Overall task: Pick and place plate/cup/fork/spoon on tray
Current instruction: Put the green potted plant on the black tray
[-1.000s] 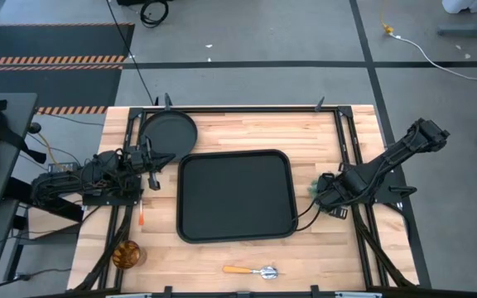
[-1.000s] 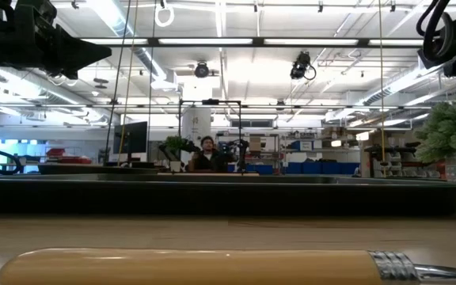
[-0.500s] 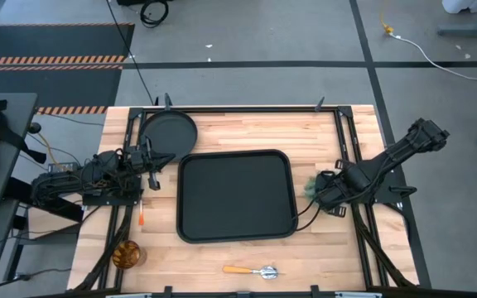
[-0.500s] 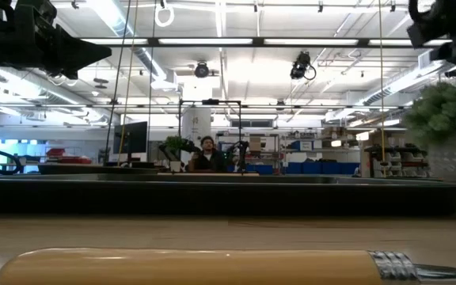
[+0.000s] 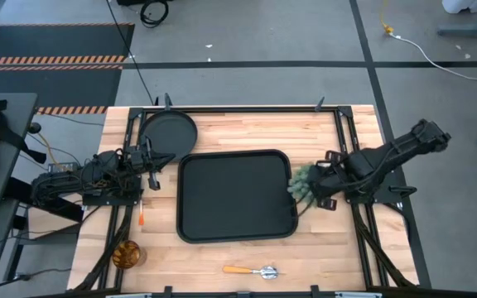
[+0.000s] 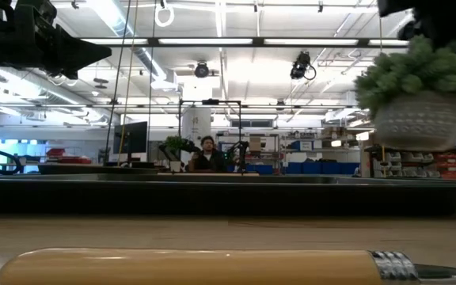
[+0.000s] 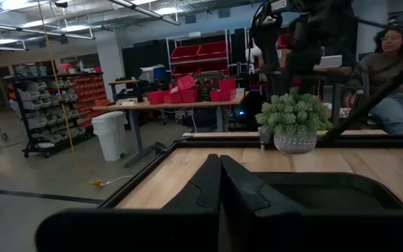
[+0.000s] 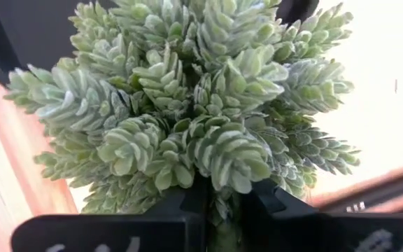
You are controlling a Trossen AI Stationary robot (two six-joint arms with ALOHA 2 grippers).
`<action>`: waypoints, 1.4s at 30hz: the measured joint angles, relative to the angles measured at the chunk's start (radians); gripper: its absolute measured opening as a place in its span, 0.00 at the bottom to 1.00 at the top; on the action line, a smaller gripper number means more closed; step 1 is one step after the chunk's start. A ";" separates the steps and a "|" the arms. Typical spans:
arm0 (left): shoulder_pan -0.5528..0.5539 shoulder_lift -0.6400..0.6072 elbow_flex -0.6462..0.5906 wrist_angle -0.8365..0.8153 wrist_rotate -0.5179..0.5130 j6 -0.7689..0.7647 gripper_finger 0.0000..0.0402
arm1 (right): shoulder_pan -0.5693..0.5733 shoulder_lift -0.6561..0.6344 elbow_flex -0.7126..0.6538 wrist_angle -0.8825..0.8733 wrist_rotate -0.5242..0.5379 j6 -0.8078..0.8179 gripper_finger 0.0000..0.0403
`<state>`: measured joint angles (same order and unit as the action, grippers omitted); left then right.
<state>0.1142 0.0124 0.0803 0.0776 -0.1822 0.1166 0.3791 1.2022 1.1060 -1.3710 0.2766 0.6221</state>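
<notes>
Right gripper (image 5: 305,187) clamped on potted succulent (image 5: 299,183), apparently above tray (image 5: 235,196) edge, no legible writing

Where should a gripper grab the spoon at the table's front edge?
Probably the spoon's yellow-orange handle, mid-length, from straight above. It lies flat on the wood, apart from the tray, handle toward the left arm's side, with bare wood on both long sides for the fingers.

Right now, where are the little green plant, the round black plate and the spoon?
plant (image 5: 301,182), high view, its green leaves.
plate (image 5: 169,131), high view, middle of its flat face.
spoon (image 5: 266,271), high view, its silver bowl.
</notes>
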 joint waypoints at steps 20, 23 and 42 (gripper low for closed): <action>0.000 0.000 0.000 0.000 0.000 0.000 0.03 | -0.362 0.273 0.007 0.400 0.011 -0.527 0.13; 0.000 0.000 0.000 0.000 0.000 0.000 0.03 | -0.389 0.318 0.010 0.396 0.049 -0.546 0.13; 0.000 0.000 0.000 0.000 0.000 0.000 0.03 | -0.401 0.266 0.006 0.266 -0.065 -0.488 0.13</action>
<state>0.1143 0.0128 0.0803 0.0780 -0.1822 0.1169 -0.0218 1.4684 1.1123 -1.1054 0.2119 0.1339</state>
